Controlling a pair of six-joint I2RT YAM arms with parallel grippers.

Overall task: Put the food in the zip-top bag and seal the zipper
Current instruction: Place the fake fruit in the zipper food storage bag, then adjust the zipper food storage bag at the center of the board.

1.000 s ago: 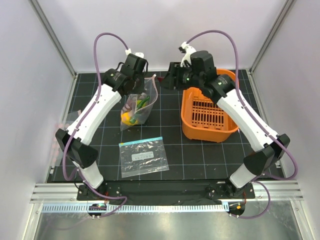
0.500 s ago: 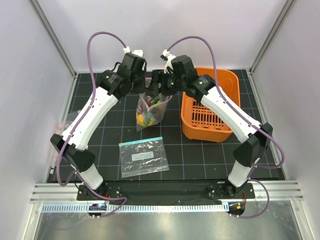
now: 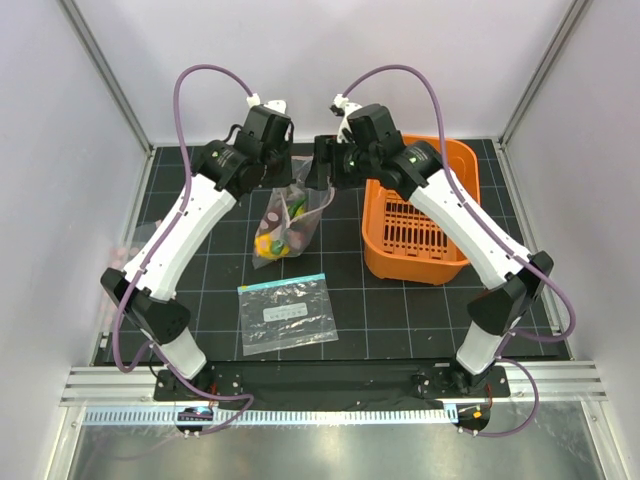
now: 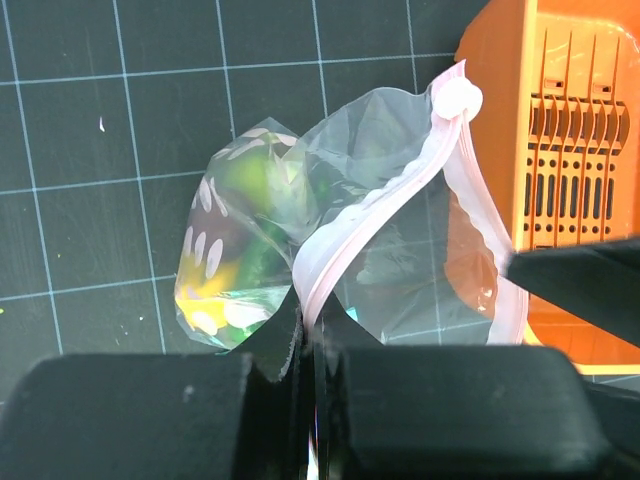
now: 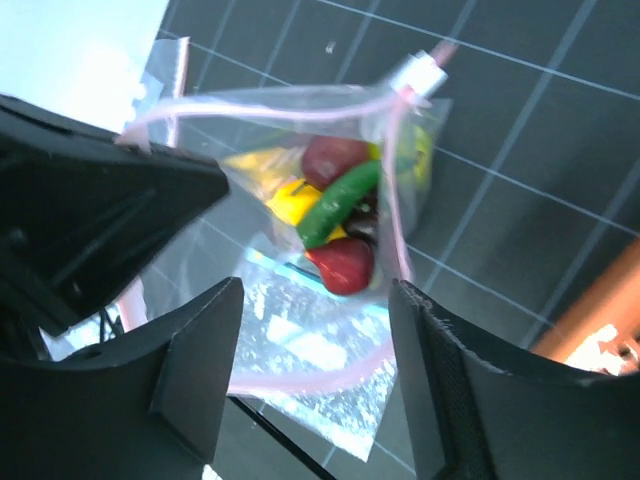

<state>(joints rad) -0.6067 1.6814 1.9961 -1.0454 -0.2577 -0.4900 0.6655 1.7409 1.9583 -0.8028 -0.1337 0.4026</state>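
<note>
1. All the food lies inside the zip-top bag. The bag hangs over the middle of the worktop, toward its far edge, just beside the orange basket on the side of the left edge.
2. The left gripper is pressed together on the zipper at one end of the mouth and holds the bag up by it.
3. The right gripper is spread and holds nothing. The open mouth of the bag is just ahead of its fingers.
4. The long axis of the zipper runs from the left pinch away to a small white slider at the other end. In the right wrist view the two pink lips stand apart as a loop, so I judge the mouth is not sealed.
5. The right arm is the free one, and it is nearer to the slider end. I think the next move needs its jaws set across the strip, not along it, and then a travel along this axis while the left pinch anchors the end.
6. The thin film may fold or slip out between the jaws.
</note>
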